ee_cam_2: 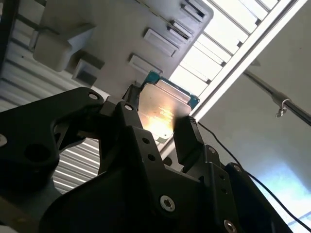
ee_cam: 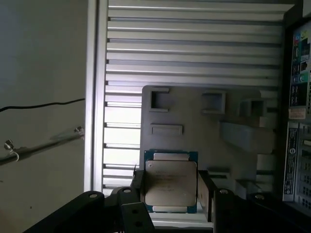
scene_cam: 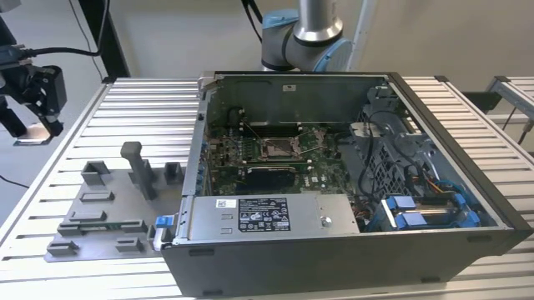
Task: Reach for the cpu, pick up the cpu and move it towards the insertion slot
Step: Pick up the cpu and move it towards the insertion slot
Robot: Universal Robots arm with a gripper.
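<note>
The cpu is a thin square chip with a pale silver face and a blue-green rim. It sits clamped between the black fingers of my gripper in both wrist views, cpu and gripper. In the exterior view my gripper hangs off the table's edge at the exterior view's left, above and beyond the grey fixture plate, with a pale piece at its tip. The insertion slot is the metal-framed socket on the green board inside the open computer case, well away toward the exterior view's right.
The open computer case stands in the middle of the slatted metal table, its walls rising around the board. A plain black rectangle lies just in front of the socket. Upright grey fixture blocks stand on the plate. The arm's base is behind the case.
</note>
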